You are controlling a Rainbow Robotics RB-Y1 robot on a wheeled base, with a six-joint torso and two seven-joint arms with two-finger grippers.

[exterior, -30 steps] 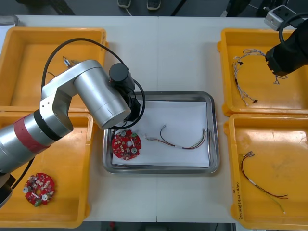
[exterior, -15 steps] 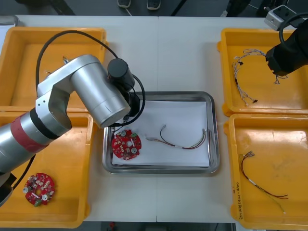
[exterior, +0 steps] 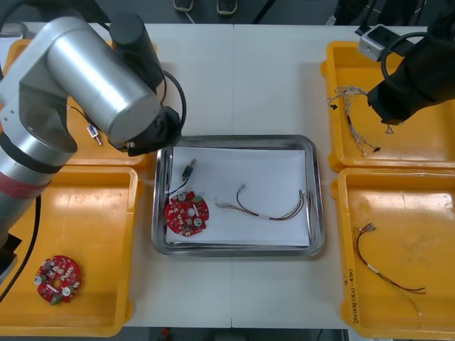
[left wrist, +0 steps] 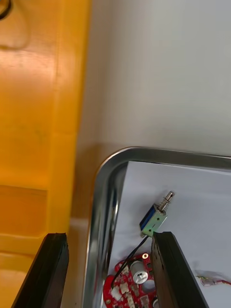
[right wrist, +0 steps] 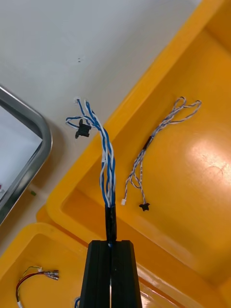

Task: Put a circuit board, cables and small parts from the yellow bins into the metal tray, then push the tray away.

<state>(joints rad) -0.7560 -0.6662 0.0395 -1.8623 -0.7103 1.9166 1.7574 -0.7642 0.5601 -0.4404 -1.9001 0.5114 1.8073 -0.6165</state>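
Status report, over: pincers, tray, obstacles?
Left pincer open over left rim of metal tray. Right pincer shut on blue and white cable, above far right bin. Tray holds circuit board, small metal part. No obstacle seen.

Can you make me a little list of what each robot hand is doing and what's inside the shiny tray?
Left gripper: open, above the left far corner of the metal tray
Right gripper: shut on a twisted blue and white cable, at the far right yellow bin
In the tray: circuit board, small metal part, red and yellow cable
Near left bin: another board
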